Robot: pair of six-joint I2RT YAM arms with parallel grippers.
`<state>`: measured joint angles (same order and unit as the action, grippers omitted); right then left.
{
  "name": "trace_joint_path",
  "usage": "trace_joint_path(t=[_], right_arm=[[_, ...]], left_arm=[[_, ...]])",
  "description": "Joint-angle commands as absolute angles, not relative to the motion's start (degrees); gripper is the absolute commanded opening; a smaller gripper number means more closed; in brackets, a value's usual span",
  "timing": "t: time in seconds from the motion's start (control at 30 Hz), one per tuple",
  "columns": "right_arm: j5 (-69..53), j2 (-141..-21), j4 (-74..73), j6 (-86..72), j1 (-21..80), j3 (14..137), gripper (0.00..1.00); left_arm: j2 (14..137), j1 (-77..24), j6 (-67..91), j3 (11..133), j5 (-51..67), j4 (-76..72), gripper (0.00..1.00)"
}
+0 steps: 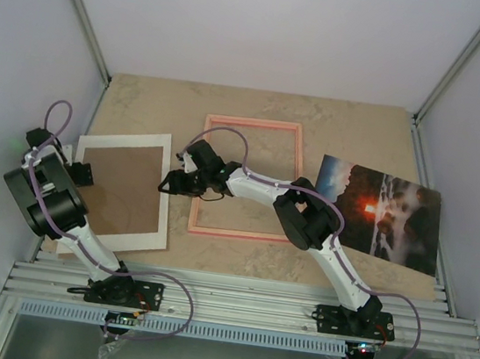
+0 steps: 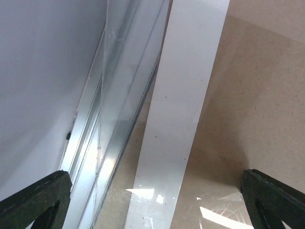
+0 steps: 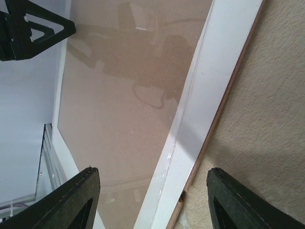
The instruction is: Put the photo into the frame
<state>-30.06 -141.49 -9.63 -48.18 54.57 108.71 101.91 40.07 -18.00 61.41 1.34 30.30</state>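
Right gripper (image 3: 152,171) released, empty, jaws astride brown board's (image 1: 120,186) white right border. Left gripper (image 2: 155,174) spread wide, empty, over its left border. Photo (image 1: 377,217) lies right of frame (image 1: 256,122).

Flat on the table (image 1: 259,102), mid-picture: the frame (image 1: 253,124). Just left of it, toward the left edge: a brown board (image 1: 119,188) with a white border (image 1: 125,141). Right of the frame, apart from it, by the right edge: the photo (image 1: 379,215), slightly askew.

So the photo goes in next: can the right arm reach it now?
Probably yes. The photo lies uncovered right of the frame, on that arm's side; the right gripper, open by the brown board, would only need to swing across.
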Motion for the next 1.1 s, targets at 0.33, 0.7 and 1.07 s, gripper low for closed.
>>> trace_joint_path(t=[0.33, 0.7, 1.07], right_arm=[[-30.0, -146.5, -12.2, -49.4, 54.6, 107.2, 0.62], [-31.9, -147.5, -10.2, -50.8, 54.5, 107.3, 0.56], [-30.4, -146.0, -11.5, -51.3, 53.6, 107.0, 0.53]], left_arm=[[103.7, 40.3, -18.9, 59.9, 10.6, 33.7, 0.99], [97.0, 38.8, -19.4, 56.5, 14.9, 34.1, 0.87], [98.8, 36.5, -19.6, 52.1, 16.3, 32.0, 0.78]])
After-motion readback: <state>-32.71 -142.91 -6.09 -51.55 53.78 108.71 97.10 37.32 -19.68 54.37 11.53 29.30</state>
